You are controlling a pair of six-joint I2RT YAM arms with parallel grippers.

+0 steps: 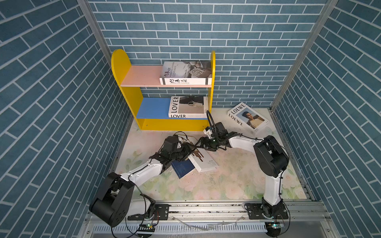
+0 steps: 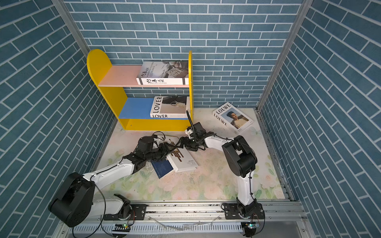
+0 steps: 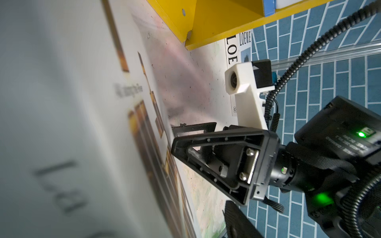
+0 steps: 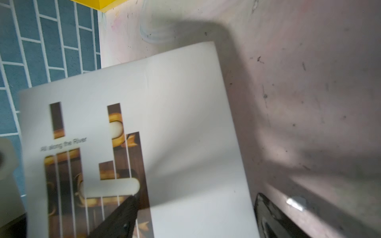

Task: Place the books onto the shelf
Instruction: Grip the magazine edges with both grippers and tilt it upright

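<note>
The shelf (image 1: 123,68) stands at the back. A Heritage Cultural book (image 1: 185,72) lies on its pink board and a LOVER book (image 1: 187,107) on its blue board. A LOEWE book (image 1: 247,118) lies on the table at the back right. Mid-table, the brown-bar book (image 1: 204,160) rests tilted over a navy book (image 1: 182,168). My right gripper (image 1: 199,144) is open astride its edge (image 4: 185,123), one finger on the cover. My left gripper (image 1: 190,149) is open at the same book. Its visible finger (image 3: 237,222) stands apart from the cover.
Blue brick-pattern walls (image 1: 51,103) close in the left, right and back. An aluminium rail (image 1: 206,208) with both arm bases runs along the front. The floral table mat (image 1: 226,181) shows in front of the books. Both arms meet just before the shelf's yellow base (image 1: 171,124).
</note>
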